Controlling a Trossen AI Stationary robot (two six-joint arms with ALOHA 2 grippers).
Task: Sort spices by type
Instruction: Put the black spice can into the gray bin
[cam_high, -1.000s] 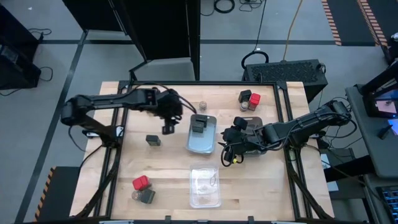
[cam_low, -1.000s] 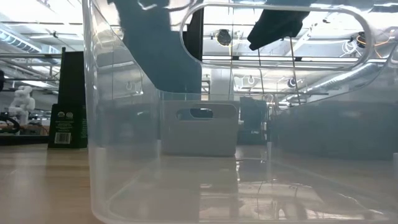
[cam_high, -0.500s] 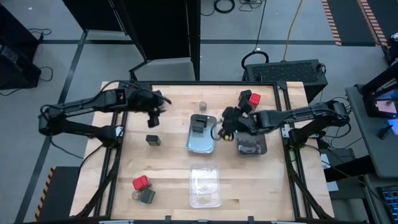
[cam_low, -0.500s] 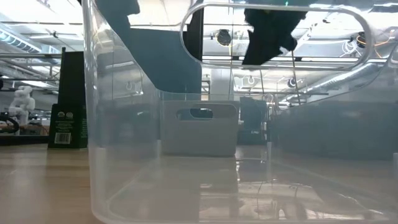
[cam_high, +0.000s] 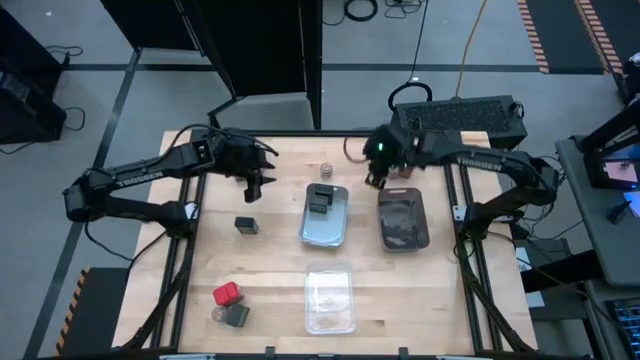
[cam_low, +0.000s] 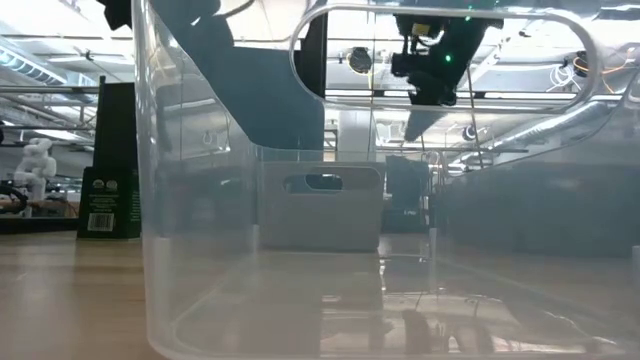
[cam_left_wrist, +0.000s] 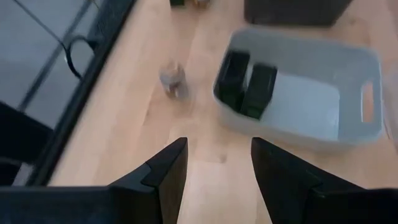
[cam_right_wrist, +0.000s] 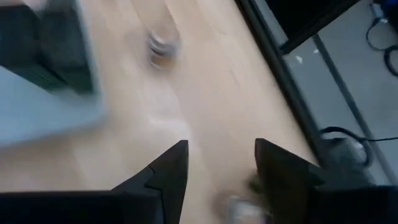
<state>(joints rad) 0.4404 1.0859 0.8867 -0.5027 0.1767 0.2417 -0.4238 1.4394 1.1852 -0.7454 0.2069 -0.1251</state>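
Note:
My left gripper (cam_high: 251, 189) (cam_left_wrist: 217, 146) hangs open over bare wood, left of the clear tray (cam_high: 325, 232) that holds two black blocks (cam_left_wrist: 247, 88). My right gripper (cam_high: 376, 180) (cam_right_wrist: 221, 149) is open too, near the table's far edge, between a small round jar (cam_high: 325, 168) (cam_right_wrist: 163, 45) and the dark smoky tray (cam_high: 402, 222). The right arm hides the table's far right corner. One dark block (cam_high: 246, 225) stands alone on the wood. A red block (cam_high: 227, 294), a dark block (cam_high: 238, 316) and a jar (cam_high: 217, 314) sit together near the left front.
A second clear tray (cam_high: 330, 298) lies at the near edge and fills the low view (cam_low: 300, 250). The table's black frame runs along its edges (cam_high: 190, 250). Bare wood lies between the left group and the trays.
My left gripper has drawn back from beside the clear tray toward the table's far left. My right gripper has swung from the near side of the dark smoky tray toward the far edge, uncovering that tray. No spice has moved.

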